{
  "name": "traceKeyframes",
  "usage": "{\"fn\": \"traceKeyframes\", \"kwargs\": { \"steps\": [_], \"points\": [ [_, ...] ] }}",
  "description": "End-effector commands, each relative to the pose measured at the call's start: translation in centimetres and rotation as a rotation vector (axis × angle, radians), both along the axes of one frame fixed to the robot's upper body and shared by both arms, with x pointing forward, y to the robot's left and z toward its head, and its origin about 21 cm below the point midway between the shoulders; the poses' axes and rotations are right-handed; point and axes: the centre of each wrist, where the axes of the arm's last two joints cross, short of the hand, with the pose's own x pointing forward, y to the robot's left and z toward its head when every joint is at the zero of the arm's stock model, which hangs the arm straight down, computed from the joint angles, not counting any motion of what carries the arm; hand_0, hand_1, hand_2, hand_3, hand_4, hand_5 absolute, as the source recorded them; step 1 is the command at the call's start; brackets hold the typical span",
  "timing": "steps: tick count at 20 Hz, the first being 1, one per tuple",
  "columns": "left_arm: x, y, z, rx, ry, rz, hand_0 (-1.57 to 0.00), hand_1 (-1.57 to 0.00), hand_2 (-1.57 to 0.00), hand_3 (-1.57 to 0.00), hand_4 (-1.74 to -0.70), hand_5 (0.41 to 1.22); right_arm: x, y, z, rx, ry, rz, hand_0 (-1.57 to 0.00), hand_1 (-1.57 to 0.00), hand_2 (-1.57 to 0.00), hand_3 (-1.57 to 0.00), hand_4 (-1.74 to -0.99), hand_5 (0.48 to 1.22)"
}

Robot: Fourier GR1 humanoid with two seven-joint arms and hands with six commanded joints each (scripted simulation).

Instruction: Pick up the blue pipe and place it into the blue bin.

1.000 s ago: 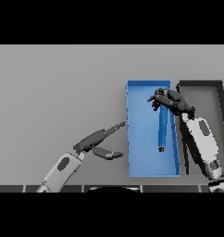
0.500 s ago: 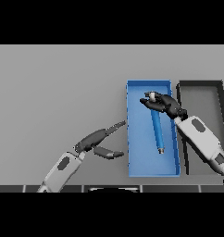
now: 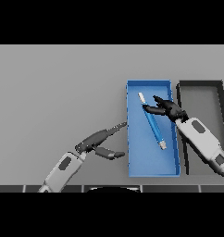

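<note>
Right hand (image 3: 167,109) has let go and opened, fingers spread just beside the pipe (image 3: 152,122), which now lies tilted inside the blue bin (image 3: 148,169); placement looks done. Left hand (image 3: 96,141) idles open.

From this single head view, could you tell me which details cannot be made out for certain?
- Whether the right hand touches the blue pipe or only hovers beside it: the top-down view gives no height.
- Whether the pipe lies flat on the blue bin floor: same reason.
- The grey bin: its lower part is covered by the right arm, its right side runs to the picture's edge.
- The left hand shows beside the blue bin.
</note>
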Motion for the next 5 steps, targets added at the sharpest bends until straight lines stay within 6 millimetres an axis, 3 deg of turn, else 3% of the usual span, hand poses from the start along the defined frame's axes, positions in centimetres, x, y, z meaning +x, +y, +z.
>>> {"fn": "traceKeyframes", "kwargs": {
  "steps": [1, 5],
  "points": [
    [0.12, 0.18, 0.1, -0.002, -0.008, 0.006, 0.0, 0.0, 0.0, 0.0, -0.92, 0.464, 0.04, 0.05, -0.22, 0.0, -0.007, 0.007, -0.01, -0.01, -0.01, -0.01, -1.129, 0.672],
    [-0.77, 0.84, -0.08, -0.016, -0.003, -0.009, 0.0, 0.0, 0.0, 0.0, -0.92, 0.468, -0.24, -0.41, -0.24, 0.034, -0.007, 0.015, -0.01, -0.01, -0.01, -0.01, -1.129, 0.677]
  ]
}}
